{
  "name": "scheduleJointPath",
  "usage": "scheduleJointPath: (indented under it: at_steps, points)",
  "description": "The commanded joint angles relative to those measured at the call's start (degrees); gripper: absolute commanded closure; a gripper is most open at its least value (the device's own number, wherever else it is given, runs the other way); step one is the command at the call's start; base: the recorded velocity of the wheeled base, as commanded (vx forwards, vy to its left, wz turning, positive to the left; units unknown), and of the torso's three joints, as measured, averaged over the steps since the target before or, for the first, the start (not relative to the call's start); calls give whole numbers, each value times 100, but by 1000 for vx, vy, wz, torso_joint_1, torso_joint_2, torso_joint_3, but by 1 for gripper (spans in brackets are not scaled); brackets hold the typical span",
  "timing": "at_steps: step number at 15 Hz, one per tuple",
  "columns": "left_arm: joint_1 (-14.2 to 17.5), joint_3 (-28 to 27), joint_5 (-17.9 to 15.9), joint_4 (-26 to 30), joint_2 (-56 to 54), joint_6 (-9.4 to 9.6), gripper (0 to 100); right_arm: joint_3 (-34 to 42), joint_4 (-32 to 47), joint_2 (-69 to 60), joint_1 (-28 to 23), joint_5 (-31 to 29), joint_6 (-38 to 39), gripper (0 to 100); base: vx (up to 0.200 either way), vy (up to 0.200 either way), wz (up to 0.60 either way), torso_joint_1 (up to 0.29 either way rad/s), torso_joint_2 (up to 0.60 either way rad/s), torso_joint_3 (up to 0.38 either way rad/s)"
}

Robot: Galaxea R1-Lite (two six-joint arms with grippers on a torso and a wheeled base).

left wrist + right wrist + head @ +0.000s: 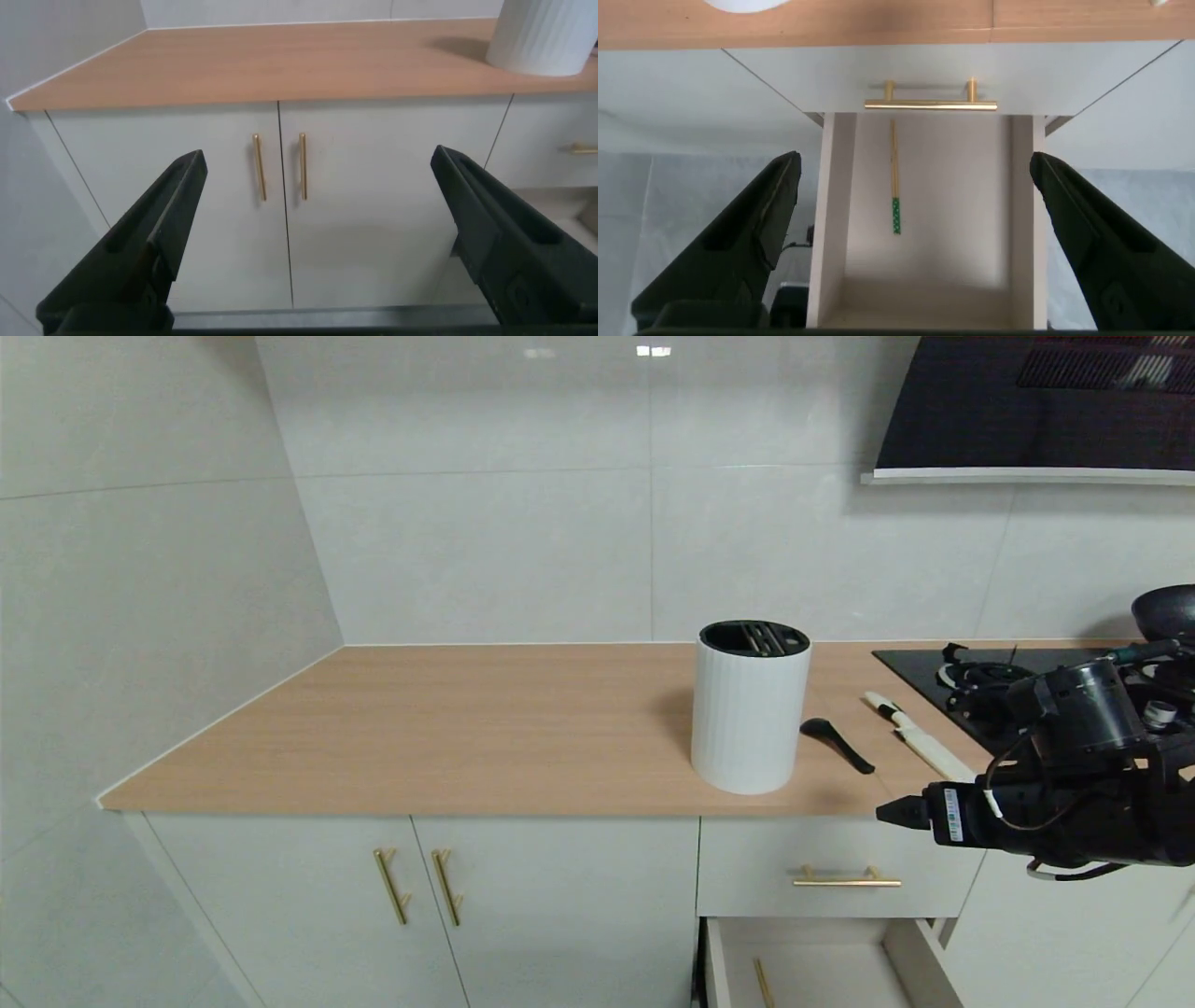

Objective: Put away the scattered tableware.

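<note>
Head view: unreadable white label point(951, 802) on right gripper point(901, 813)

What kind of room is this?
Most likely a kitchen: a wooden counter sits over cupboards, a black stove has a hood above it, and a spoon lies by a white holder.

I am working in a kitchen. A wood-look countertop point(485, 728) runs along glossy white wall tiles point(467, 523), above white cabinet doors point(308, 905) with 2 gold bar handles point(392, 887). To my right sits a black gas hob point(920, 667) with a dark pan point(1167, 611) on it, and a range hood point(1036, 411) hangs above. A white utensil holder point(750, 709) stands on the counter with a black spoon point(836, 742) lying beside it.
</note>
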Motion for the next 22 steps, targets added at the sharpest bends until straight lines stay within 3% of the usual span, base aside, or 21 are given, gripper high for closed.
scheduleJointPath:
  at_steps: [1,4,7,13,15,16,22]
  points:
    - [3,1,1,2,2,0,0,-65,-50,128,-6,-36,-93,0,0,0,0,61,-124,-76]
    - [3,1,1,2,2,0,0,-294,-691,427,-252,-1,-647,0,0,0,0,11,-19,-12]
    - [3,1,1,2,2,0,0,-1050,-1148,1394,-586,87,-1200,0,0,0,0,0,0,0]
    - [3,1,1,2,2,0,0,-2597,-1535,2914,-1095,1282,-2035,0,0,0,0,0,0,0]
    - [3,1,1,2,2,0,0,-2623,-1535,2958,-1157,1590,-2026,0,0,0,0,0,0,0]
    - [3,1,1,2,2,0,0,-2474,-1544,2993,-1271,2178,-2053,0,0,0,0,0,0,0]
    - [3,1,1,2,2,0,0,-2825,-1974,3582,-1377,2284,-2237,0,0,0,0,0,0,0]
